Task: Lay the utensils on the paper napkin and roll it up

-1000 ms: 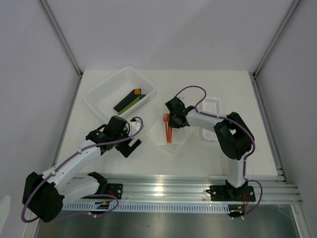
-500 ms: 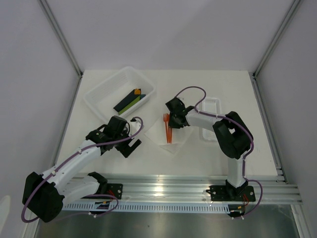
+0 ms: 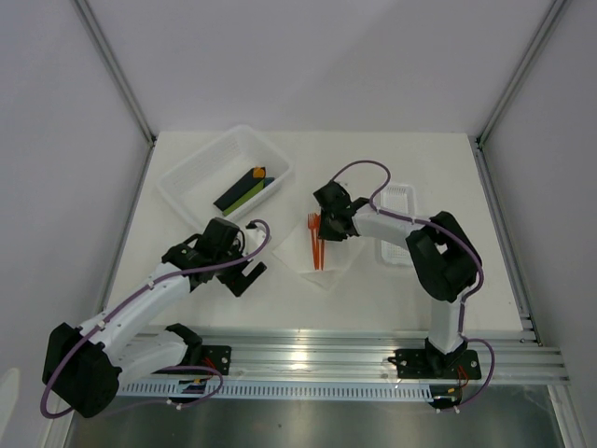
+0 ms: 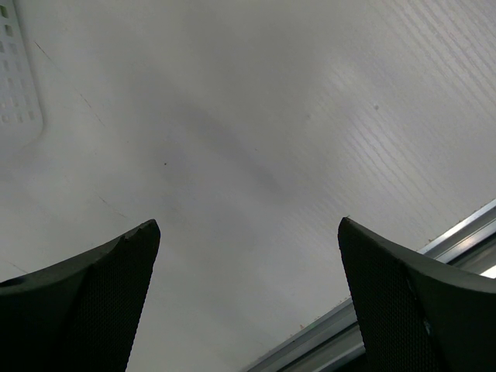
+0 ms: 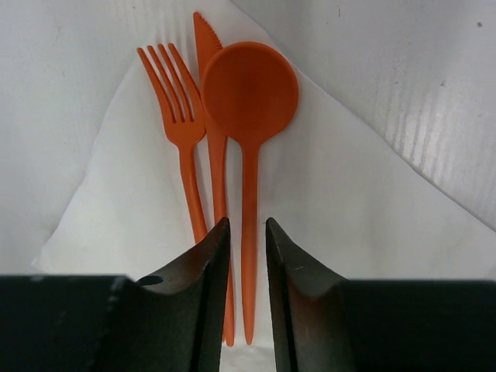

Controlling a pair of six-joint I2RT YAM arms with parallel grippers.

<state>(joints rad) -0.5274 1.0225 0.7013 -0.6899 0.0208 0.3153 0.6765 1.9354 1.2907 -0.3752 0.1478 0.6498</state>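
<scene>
Right wrist: three utensils (image 5: 217,155), one napkin (image 5: 333,201)

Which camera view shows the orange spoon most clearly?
The right wrist view: the spoon lies large and sharp on the napkin. The top view shows it only as a thin orange streak; the left wrist view shows none of it.

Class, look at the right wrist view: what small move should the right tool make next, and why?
Probably close the right tool on the spoon handle. Its jaws stand slightly apart around the spoon handle, and the spoon lies beside the fork and knife on the napkin, so it should grip the spoon before any rolling.
</scene>
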